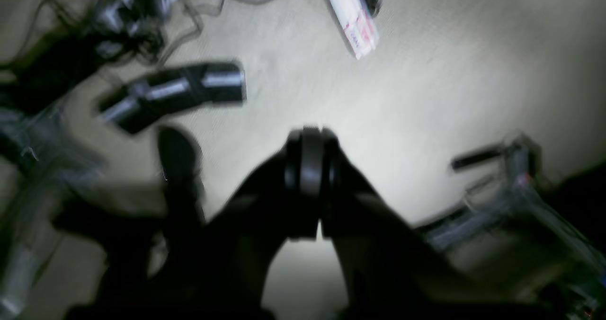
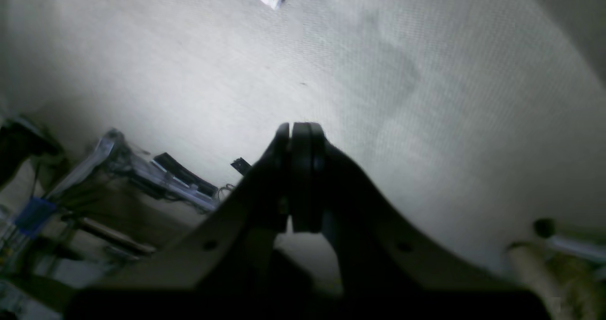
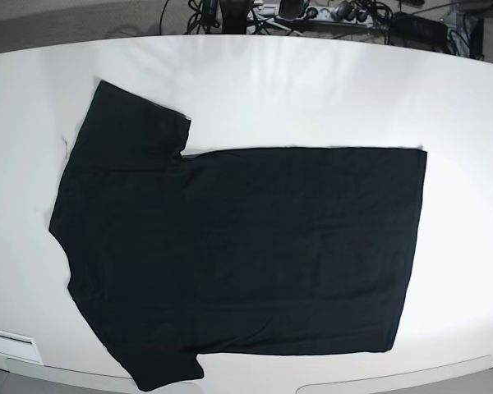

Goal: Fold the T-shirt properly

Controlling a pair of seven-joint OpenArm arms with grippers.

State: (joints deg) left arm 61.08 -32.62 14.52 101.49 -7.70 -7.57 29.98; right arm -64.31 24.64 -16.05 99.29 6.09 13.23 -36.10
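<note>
The black T-shirt (image 3: 238,246) lies spread flat on the white table (image 3: 312,90) in the base view, plain side up, collar end to the left and hem to the right. One sleeve points to the far left, the other to the near left. No print shows. Neither arm appears in the base view. My left gripper (image 1: 312,159) is shut with nothing in it, over a pale carpeted floor, in a blurred view. My right gripper (image 2: 300,159) is shut and empty, also over the floor. The T-shirt does not show in either wrist view.
Cables and a power strip (image 3: 337,12) lie behind the table's far edge. A white label (image 3: 12,343) sits at the near left table edge. The wrist views show a white box (image 1: 352,22), dark cables (image 1: 118,36) and metal frame parts (image 2: 142,173) on the floor.
</note>
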